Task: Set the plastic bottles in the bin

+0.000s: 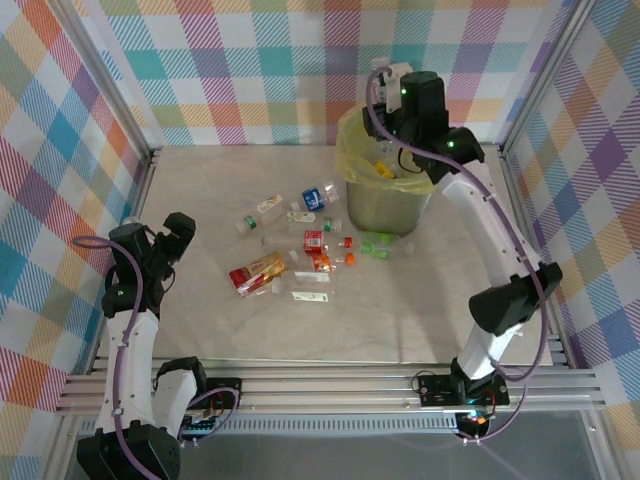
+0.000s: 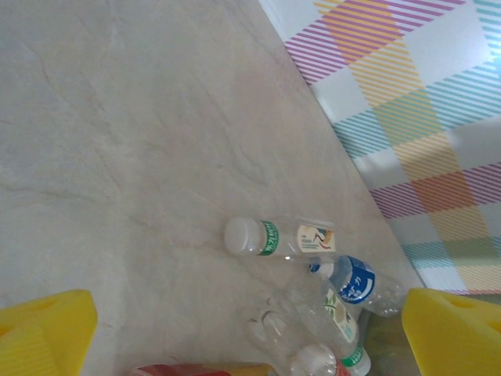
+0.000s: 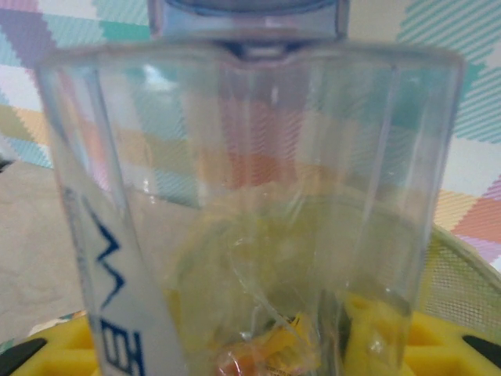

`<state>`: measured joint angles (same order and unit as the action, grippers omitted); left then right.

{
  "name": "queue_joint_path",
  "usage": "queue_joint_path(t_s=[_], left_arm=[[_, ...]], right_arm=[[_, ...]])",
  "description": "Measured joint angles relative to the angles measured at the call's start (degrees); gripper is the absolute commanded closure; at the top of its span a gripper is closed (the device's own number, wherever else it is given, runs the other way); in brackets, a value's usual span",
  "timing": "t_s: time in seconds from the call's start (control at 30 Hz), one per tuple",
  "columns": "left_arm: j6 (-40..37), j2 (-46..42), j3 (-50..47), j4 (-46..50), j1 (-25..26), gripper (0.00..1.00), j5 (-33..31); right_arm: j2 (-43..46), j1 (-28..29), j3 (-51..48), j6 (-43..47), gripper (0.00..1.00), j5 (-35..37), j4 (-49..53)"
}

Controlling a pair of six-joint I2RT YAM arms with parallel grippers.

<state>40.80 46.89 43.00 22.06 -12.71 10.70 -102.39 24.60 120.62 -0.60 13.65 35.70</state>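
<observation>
My right gripper [image 1: 381, 109] hangs over the bin [image 1: 385, 200], a grey-green bucket lined with a yellow bag. Its yellow fingers [image 3: 66, 348] are opening around a clear plastic bottle [image 3: 250, 196] with blue lettering, upright above the bag's mouth [image 3: 462, 274]. An orange-labelled bottle [image 3: 266, 356] lies inside the bin. Several plastic bottles lie scattered mid-table: a white-capped one [image 1: 265, 208], a blue-labelled one [image 1: 315, 197], a red-and-orange one [image 1: 258, 270]. My left gripper [image 1: 180, 232] stands open left of them, looking at the white-capped bottle [image 2: 278, 237] and the blue-labelled bottle [image 2: 356, 280].
Checked walls enclose the table on three sides, with a metal frame post [image 1: 150, 160] at the left. Small green bottles [image 1: 377, 245] lie against the bin's foot. Bare tabletop [image 1: 200, 180] stretches behind and left of the pile.
</observation>
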Motion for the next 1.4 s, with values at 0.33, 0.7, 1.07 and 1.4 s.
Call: queue_joint_path(t_s=[0.33,0.7,1.07,1.4], left_arm=[[0.17,3.13,0.11,-2.64,5.51,0.0,0.83],[0.13,6.08,2.64,-3.63,11.65,0.0,0.61],[0.0,8.41,4.59,-4.42,14.91,0.0,-0.57],[-1.4,9.99,6.03,-4.04,16.72,0.0,-0.94]], right_arm=[[-10.47,-5.84,5.33,-1.33,0.49,-0.7,2.47],[-10.95,-8.85,-0.57,-2.21,0.47,-0.74,2.47],[-10.97,-9.64,-8.02,-3.48,0.36,-0.76,0.61],[-10.93,-9.64,-9.31,-3.48,0.27,-0.76,0.11]])
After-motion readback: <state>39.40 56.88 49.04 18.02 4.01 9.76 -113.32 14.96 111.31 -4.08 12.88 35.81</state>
